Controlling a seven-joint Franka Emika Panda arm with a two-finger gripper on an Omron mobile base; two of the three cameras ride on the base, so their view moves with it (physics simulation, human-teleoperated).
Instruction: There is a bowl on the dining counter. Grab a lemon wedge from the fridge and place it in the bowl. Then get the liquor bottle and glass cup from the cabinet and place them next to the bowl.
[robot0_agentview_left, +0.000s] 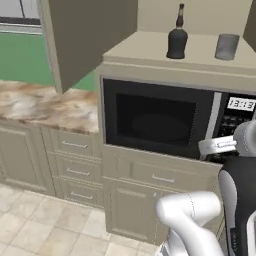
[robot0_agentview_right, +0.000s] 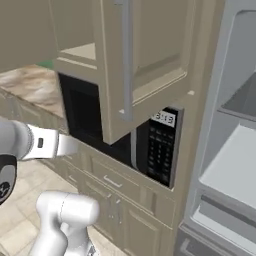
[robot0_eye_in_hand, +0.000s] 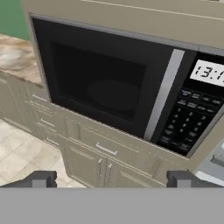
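Hand view: the gripper (robot0_eye_in_hand: 109, 179) sits at six o'clock, its two dark fingertips (robot0_eye_in_hand: 40, 178) set wide apart with nothing between them. Beyond the gap, filling the centre, is a black built-in microwave (robot0_eye_in_hand: 109, 87) with a dark window, a silver vertical handle (robot0_eye_in_hand: 162, 96) toward three o'clock and a keypad (robot0_eye_in_hand: 186, 118) under a lit clock display at about two o'clock. Below the microwave, from six to seven o'clock, run beige drawers (robot0_eye_in_hand: 105, 146) and cabinet doors with small metal pulls; a marbled countertop (robot0_eye_in_hand: 13, 57) lies at nine o'clock. In the left base view the white arm (robot0_agentview_left: 200, 215) rises at five o'clock, and the hand reaches in at three o'clock, in front of the microwave's control panel. Above the microwave is an open cabinet shelf (robot0_agentview_left: 150, 50): the liquor bottle (robot0_agentview_left: 176, 39) — dark, round-bodied, with a thin neck — stands upright at about one o'clock, and the glass cup (robot0_agentview_left: 227, 46) stands upright well to its right, at two o'clock, the two apart. The cabinet door (robot0_agentview_left: 85, 40) hangs open at eleven o'clock. In the right base view the open fridge (robot0_agentview_right: 230, 135) shows pale shelves at three o'clock — whether a lemon wedge lies inside cannot be told.
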